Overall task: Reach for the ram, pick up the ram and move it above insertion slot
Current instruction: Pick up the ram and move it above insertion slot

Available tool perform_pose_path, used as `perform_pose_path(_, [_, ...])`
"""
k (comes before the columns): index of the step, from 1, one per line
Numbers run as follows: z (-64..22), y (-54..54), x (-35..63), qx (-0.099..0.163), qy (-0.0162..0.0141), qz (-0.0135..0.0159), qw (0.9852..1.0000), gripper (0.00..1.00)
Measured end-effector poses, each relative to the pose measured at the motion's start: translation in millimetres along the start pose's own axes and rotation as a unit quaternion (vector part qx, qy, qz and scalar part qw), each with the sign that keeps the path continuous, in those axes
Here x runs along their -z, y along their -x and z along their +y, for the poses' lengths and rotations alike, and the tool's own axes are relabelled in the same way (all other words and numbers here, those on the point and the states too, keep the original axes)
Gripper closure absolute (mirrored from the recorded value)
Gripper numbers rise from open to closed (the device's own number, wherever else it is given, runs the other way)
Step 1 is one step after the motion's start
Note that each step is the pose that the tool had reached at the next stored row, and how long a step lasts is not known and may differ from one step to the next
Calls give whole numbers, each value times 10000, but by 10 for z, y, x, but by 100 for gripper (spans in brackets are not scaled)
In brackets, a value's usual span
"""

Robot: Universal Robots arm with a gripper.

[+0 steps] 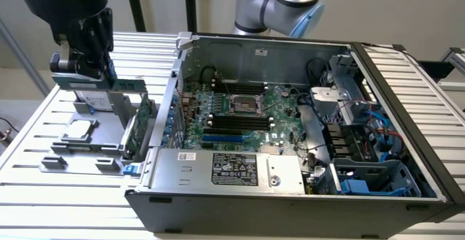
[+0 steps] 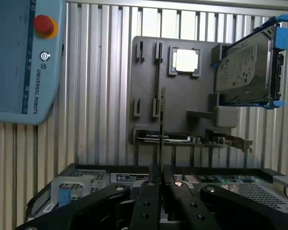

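The tool [image 2: 159,173] is pressed together on the ram [image 2: 162,120], pinching the thin stick edge-on between its two black fingers [image 2: 149,199]. In the exterior view the ram [image 1: 125,83] is lifted above the grey holder tray [image 1: 87,153] near the exterior view's left edge of the ribbed surface [image 1: 43,196]. On the tray rest a square chip [image 2: 186,61], a silver hard drive [image 2: 245,64] with blue rails and a green card [image 1: 136,123]. The open computer case [image 1: 291,142] stands just beside the tray.

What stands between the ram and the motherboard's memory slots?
The ram, in the jaws, is outside the computer case. The case's side wall stands between it and the memory slots; above that wall nothing visible blocks.
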State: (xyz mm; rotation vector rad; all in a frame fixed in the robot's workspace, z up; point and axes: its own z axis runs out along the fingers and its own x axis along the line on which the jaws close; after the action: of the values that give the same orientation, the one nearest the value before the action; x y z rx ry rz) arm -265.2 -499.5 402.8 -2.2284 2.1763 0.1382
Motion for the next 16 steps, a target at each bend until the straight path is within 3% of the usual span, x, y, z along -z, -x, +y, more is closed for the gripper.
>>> perform_pose_path(10, [-350,27,26,0,0,0,10000,86])
perform_pose_path(16, [-470,163,20,0,0,0,10000,86])
